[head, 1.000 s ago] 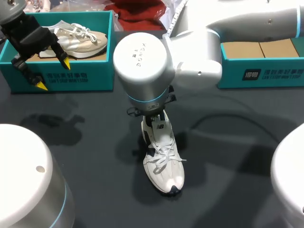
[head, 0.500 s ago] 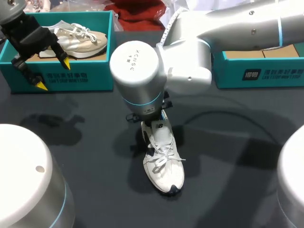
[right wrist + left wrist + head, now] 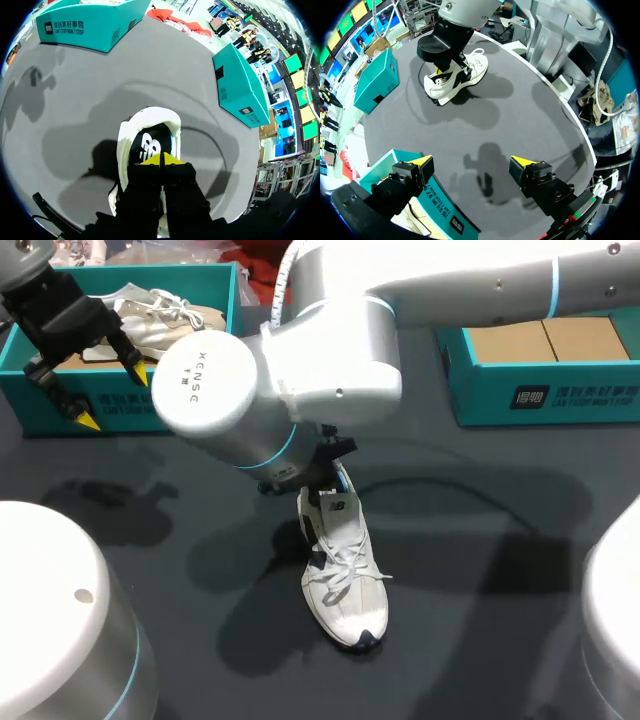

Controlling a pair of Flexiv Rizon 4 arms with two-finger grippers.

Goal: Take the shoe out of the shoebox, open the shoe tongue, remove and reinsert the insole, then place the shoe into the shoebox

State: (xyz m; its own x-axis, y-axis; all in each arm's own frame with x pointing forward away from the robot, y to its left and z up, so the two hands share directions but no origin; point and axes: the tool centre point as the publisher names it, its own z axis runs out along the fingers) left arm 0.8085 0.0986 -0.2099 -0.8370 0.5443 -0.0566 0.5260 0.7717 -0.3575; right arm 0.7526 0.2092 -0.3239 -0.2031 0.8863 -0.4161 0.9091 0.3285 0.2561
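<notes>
A white laced shoe [image 3: 345, 575] [image 3: 455, 77] stands on the dark table, toe toward the front edge; it also shows far ahead of the left gripper. My right gripper [image 3: 328, 483] is at its heel end. Its yellow tips [image 3: 161, 159] are shut together at the rim of the shoe's opening, over a black inner part [image 3: 150, 145] bearing a white logo; nothing shows between them. My left gripper [image 3: 112, 397] hangs open over the front wall of the teal shoebox [image 3: 170, 405] at the back left, with nothing between its fingers [image 3: 422, 161].
A beige shoe [image 3: 165, 318] lies in the left shoebox. A second teal box [image 3: 540, 395] with cardboard inside stands at the back right. The right arm's bulky wrist [image 3: 230, 400] hangs over the table's middle and hides part of the left box.
The right arm's wrist has swung left over the table while its gripper stayed at the shoe's heel. The shoe has barely shifted. The left arm has not moved.
</notes>
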